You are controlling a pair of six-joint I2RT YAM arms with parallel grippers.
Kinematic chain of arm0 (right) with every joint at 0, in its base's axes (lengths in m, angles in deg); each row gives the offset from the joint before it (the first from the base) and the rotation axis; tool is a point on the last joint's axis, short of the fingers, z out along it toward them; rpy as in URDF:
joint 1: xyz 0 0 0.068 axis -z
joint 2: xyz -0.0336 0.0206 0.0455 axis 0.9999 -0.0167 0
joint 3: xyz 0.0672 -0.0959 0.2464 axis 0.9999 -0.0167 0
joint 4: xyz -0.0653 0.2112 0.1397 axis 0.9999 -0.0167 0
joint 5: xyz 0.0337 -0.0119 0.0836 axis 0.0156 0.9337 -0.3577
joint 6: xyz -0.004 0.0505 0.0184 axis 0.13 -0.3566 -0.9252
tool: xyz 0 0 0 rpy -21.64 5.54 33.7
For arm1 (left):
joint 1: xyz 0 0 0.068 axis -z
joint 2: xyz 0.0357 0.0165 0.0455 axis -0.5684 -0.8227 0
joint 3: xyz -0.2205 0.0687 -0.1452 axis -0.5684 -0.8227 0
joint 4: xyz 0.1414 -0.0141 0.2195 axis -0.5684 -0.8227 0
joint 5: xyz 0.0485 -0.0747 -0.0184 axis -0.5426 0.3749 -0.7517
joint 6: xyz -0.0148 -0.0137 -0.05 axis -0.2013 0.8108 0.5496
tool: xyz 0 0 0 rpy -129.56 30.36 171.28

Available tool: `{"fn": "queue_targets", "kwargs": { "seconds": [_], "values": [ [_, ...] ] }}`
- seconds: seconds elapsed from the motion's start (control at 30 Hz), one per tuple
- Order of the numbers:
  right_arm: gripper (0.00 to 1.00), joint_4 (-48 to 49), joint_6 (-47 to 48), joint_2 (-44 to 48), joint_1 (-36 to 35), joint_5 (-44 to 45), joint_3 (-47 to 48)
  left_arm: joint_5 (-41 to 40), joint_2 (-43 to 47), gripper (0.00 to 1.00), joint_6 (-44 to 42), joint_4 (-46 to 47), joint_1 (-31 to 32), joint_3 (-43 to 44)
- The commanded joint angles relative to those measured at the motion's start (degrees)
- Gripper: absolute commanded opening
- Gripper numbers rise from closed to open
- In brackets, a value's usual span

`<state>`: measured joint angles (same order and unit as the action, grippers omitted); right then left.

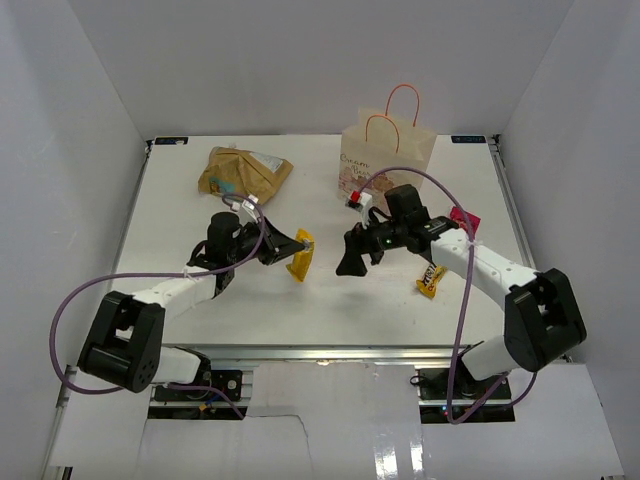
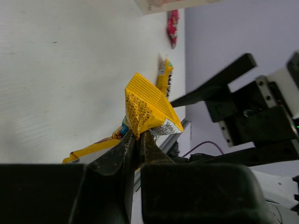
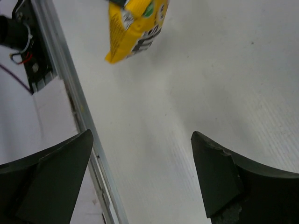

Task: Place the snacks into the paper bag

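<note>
My left gripper (image 1: 292, 247) is shut on the end of a yellow snack packet (image 1: 301, 256), held just above the table's middle. The left wrist view shows the jaws (image 2: 139, 135) pinching that packet (image 2: 148, 108). My right gripper (image 1: 352, 256) is open and empty, facing the packet from the right; its jaws (image 3: 140, 158) stand wide apart over bare table, with a yellow packet (image 3: 135, 25) ahead. The paper bag (image 1: 386, 160) stands upright at the back. The tan-gold bag (image 1: 243, 172) lies at the back left. A second yellow bar (image 1: 431, 281) and a red-pink packet (image 1: 463, 219) lie to the right. Green and purple packets are out of view.
A small red and white cable clip sits on my right gripper. The table's front rail (image 3: 70, 93) runs close by the right gripper. White walls enclose the table on three sides. The second yellow bar (image 2: 164, 76) and the red-pink packet (image 2: 173, 27) show beyond the held packet.
</note>
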<state>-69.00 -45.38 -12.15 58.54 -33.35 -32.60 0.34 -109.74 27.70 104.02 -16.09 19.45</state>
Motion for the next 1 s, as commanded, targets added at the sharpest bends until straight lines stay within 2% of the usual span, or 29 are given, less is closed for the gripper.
{"fn": "queue_targets", "kwargs": {
  "seconds": [0.0, 0.03, 0.17, 0.37, 0.47, 0.57, 0.6, 0.73, 0.83, 0.87, 0.97],
  "values": [
    [0.93, 17.9, -22.0, -2.3, -2.2, 6.2, 0.1, -0.6, 0.6, 0.1, 10.5, 15.9, 2.5, 0.5],
    [0.97, 20.8, -23.3, -3.7, -3.1, 5.8, 0.3, -1.6, -0.1, 0.1, 11.4, 16.8, 3.0, 0.6],
    [0.97, 24.6, -27.9, -6.6, -5.1, 4.6, 1.6, -3.7, -1.7, 0.1, 16.5, 21.6, 5.1, 0.8],
    [0.92, 28.4, -29.9, -7.6, -5.4, 3.8, 3.0, -4.6, -3.3, 0.1, 19.1, 24.2, 6.5, 1.4],
    [0.83, 29.0, -29.6, -8.8, -5.4, 3.6, 3.7, -4.4, -4.2, 0.11, 20.2, 25.7, 7.1, 1.6],
    [0.65, 30.1, -29.6, -9.6, -5.4, 1.6, 3.7, -4.1, -5.3, 0.12, 21.2, 26.8, 7.6, 1.9],
    [0.54, 30.4, -29.5, -9.5, -5.4, 1.2, 3.7, -3.8, -5.4, 0.13, 21.4, 27.0, 7.6, 2.0],
    [0.37, 29.8, -29.1, -9.1, -5.5, 0.0, 3.5, -3.7, -5.8, 0.18, 22.0, 28.1, 7.7, 2.4],
    [0.31, 28.7, -27.5, -8.4, -5.4, -0.3, 3.0, -3.7, -5.8, 0.33, 22.0, 28.8, 7.7, 2.8],
    [0.27, 28.6, -27.2, -8.0, -5.4, -0.4, 2.8, -3.6, -5.8, 0.46, 21.9, 28.9, 7.7, 3.0],
    [0.23, 27.2, -25.7, -6.8, -5.2, -1.3, 2.5, -3.1, -5.9, 0.65, 20.9, 29.0, 7.5, 3.8]
  ]
}}
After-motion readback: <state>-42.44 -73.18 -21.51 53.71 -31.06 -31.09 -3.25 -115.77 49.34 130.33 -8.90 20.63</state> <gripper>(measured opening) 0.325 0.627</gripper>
